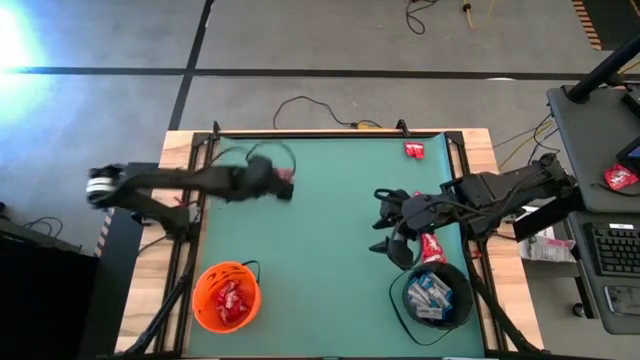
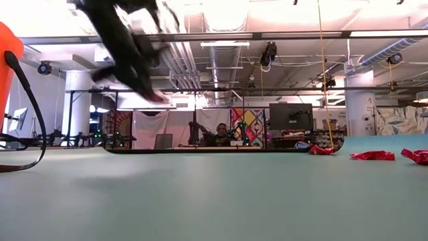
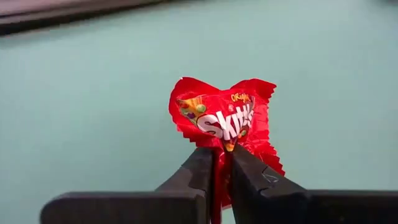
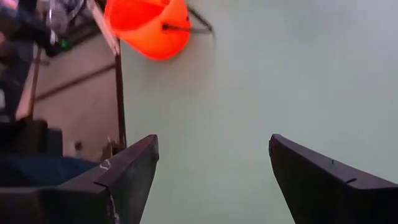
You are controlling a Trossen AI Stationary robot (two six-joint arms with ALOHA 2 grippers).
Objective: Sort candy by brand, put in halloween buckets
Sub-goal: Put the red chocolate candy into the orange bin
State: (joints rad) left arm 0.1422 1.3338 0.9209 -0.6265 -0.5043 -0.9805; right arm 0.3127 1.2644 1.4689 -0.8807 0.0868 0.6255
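Note:
A red Skittles candy [image 3: 221, 118] sits in my left gripper [image 3: 222, 168], which is shut on it above the table's far left part [image 1: 287, 188]. The orange bucket [image 1: 227, 297] at the near left holds red candies. The black bucket [image 1: 435, 295] at the near right holds blue-and-white ones. My right gripper [image 1: 385, 222] hangs open and empty just beyond the black bucket, its fingers wide apart in the right wrist view [image 4: 211, 180]. One red candy [image 1: 415, 150] lies flat at the far right, another [image 1: 432, 248] by the black bucket's far rim. My left gripper pinches the crumpled wrapper between its two fingertips at one crimped end [image 3: 225, 148]. Most of the wrapper stands out beyond the fingertips, and a strip of it runs back between the fingers. The candy is lifted clear of the green table.
The green mat [image 1: 320, 260] lies bare between the two buckets. A black rail [image 1: 330, 133] frames the table's far edge. In the low view, three red candies [image 2: 373, 155] lie on the mat. A side desk with a keyboard [image 1: 612, 250] stands past the right edge.

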